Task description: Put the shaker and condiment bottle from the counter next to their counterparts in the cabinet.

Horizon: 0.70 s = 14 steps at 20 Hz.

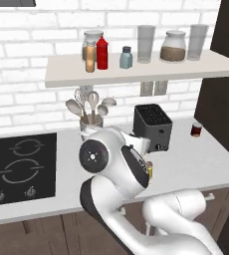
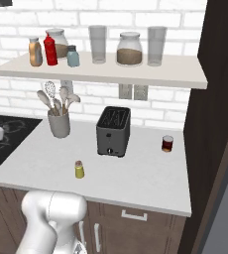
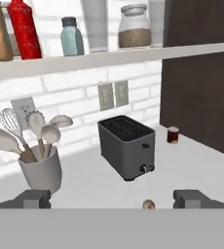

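The condiment bottle (image 2: 35, 51) already stands upright on the cabinet (image 2: 175, 74) shelf, just beside the red squeeze bottle (image 2: 50, 49) at the shelf's left end, with the blue-grey shaker (image 2: 73, 56) a little further right. The remaining item is the shaker (image 2: 79, 169) — it stands upright on the counter (image 2: 145, 178), in front of the toaster (image 2: 113, 131) and to its left, well apart from the utensil crock (image 2: 59, 123) and from the small dark jar (image 2: 167, 143) near the right wall. The gripper (image 3: 113, 200) is released: in the hand view its two fingertips (image 3: 33, 198) stand wide apart with nothing between them. The relation that governs the next move is seen in that same view — the shaker's dark reddish top (image 3: 148, 204) shows at the very bottom edge, between the fingertips and slightly toward the right one, so the shaker lies below and just ahead of the hand. Its long axis is vertical. The camera looks roughly level toward the toaster and the shelf, which suggests the hand must drop and pitch downward before the jaws can straddle the shaker's body. In the left base view the arm's elbow covers most of the shaker (image 1: 150, 171); a thin yellow edge shows beside it.
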### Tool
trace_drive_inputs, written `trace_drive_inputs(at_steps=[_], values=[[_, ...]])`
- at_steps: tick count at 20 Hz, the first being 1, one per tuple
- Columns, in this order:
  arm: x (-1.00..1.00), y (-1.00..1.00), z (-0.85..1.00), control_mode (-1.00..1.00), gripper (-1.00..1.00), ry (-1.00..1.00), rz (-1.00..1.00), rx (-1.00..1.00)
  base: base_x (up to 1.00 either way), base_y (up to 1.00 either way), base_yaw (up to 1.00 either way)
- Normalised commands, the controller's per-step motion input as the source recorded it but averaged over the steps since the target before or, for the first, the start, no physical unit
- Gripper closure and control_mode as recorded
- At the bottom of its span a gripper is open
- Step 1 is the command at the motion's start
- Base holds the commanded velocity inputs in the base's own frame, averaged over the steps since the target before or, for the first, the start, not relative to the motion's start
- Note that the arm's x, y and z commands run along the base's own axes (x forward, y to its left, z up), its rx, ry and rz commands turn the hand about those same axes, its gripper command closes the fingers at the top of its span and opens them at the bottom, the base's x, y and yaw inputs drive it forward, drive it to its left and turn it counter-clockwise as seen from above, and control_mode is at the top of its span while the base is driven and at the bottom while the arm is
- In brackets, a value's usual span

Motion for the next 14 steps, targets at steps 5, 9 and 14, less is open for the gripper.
trace_drive_inputs(at_steps=[5, 9, 14], values=[[-0.29, -0.18, -0.77, -1.0, -1.0, 0.0, -0.03, 0.0, 0.0, 0.0, 0.0], [-0.42, -0.52, -0.79, -1.0, -1.0, 0.0, 0.0, 0.01, 0.0, 0.0, 0.0], [-0.52, -0.46, -0.77, -1.0, -1.0, -0.01, 0.0, 0.01, 0.0, 0.0, 0.0]])
